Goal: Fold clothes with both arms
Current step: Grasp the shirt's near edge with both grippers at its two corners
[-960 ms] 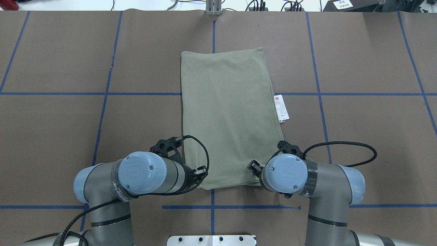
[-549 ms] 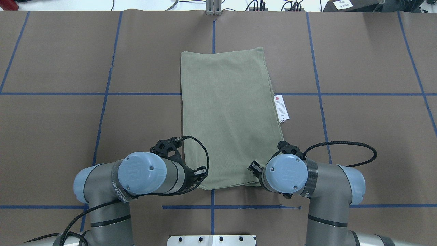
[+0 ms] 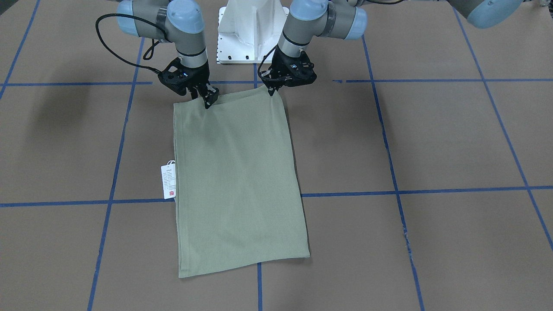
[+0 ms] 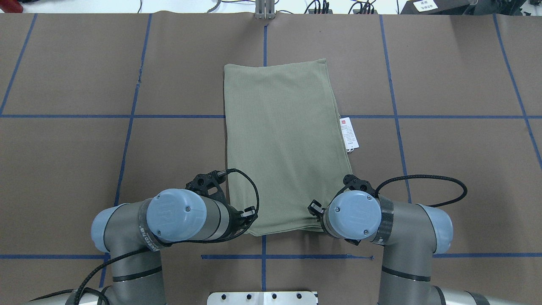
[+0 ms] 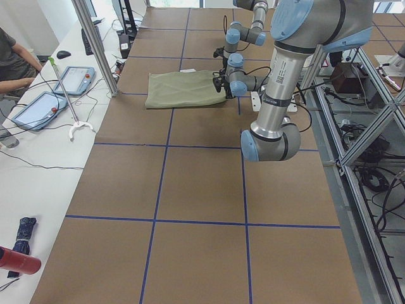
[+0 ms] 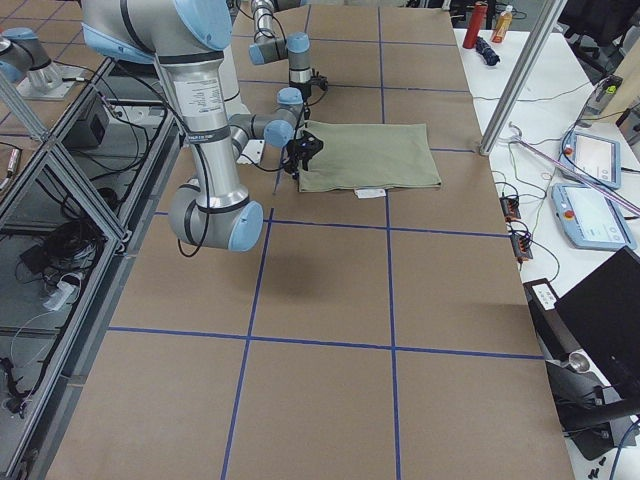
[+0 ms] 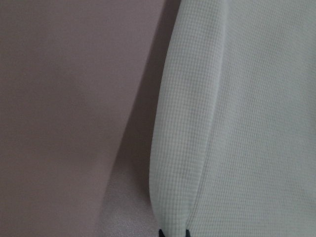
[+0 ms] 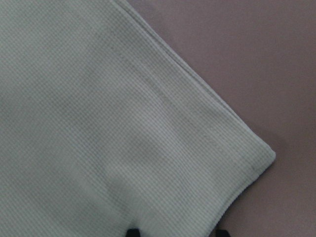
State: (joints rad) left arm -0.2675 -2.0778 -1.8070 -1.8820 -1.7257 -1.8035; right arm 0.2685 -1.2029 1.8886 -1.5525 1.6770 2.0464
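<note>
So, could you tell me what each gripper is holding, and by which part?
The left gripper pinches the shirt by a fold at its corner nearest the robot. The right gripper has its jaws apart over that same edge, holding nothing.

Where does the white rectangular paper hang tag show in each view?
Front-facing: white hang tag at folded sage-green knit shirt's left edge.
Overhead: tag at shirt's right edge.
Exterior left: too small to tell.
Exterior right: tag at shirt's near edge.
Left wrist: absent.
Right wrist: absent.
Landmark: blue tape line meeting shirt beside tag.
</note>
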